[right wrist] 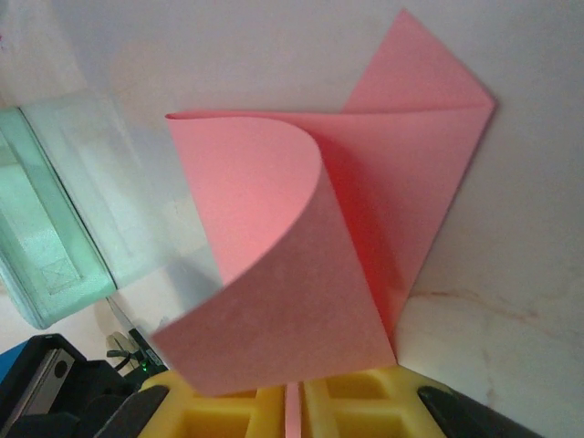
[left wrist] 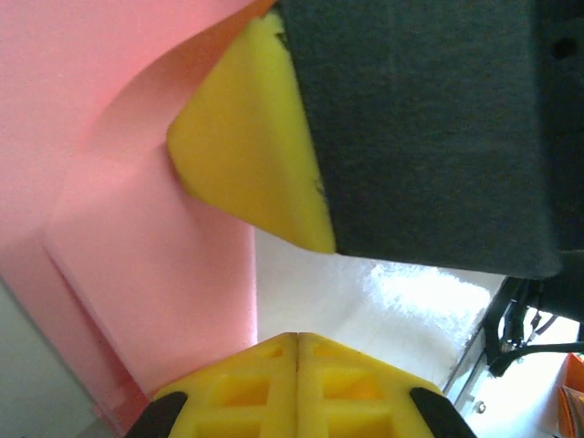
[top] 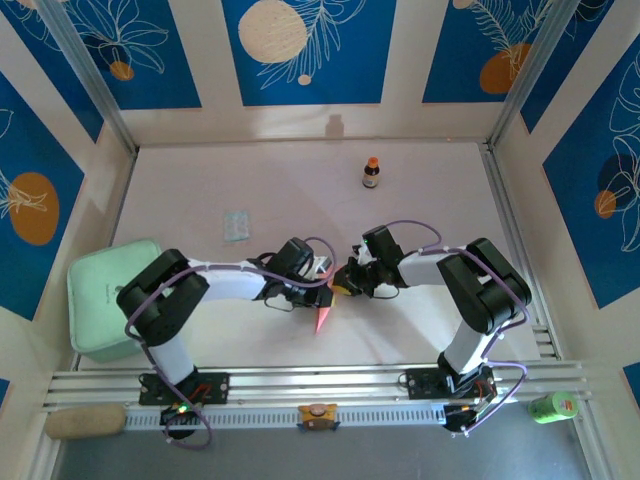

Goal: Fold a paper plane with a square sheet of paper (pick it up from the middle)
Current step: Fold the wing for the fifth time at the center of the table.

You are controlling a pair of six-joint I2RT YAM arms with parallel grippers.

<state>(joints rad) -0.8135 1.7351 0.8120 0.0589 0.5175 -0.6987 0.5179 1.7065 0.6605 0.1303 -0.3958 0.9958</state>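
Note:
The salmon-pink square sheet of paper (right wrist: 274,274) is folded over, with a creased corner lying on the table and a loose flap curling up; it has no slim paper plane outline. In the top view its sharp tip (top: 323,319) pokes out below the two grippers, which meet at mid-table. My right gripper (right wrist: 294,406) is slightly open around the sheet's edge, and a pink strip shows between its yellow fingers. My left gripper (left wrist: 297,339) is shut with its fingers pressed flat together and nothing in the seam; the sheet (left wrist: 137,255) lies just to its left. The right gripper's yellow finger (left wrist: 246,146) sits against the paper there.
A small brown bottle (top: 371,173) with an orange cap stands at the back. A pale bluish packet (top: 236,225) lies left of centre. A mint-green box (top: 105,300) sits at the left edge. The metal rail (top: 320,385) runs along the near side.

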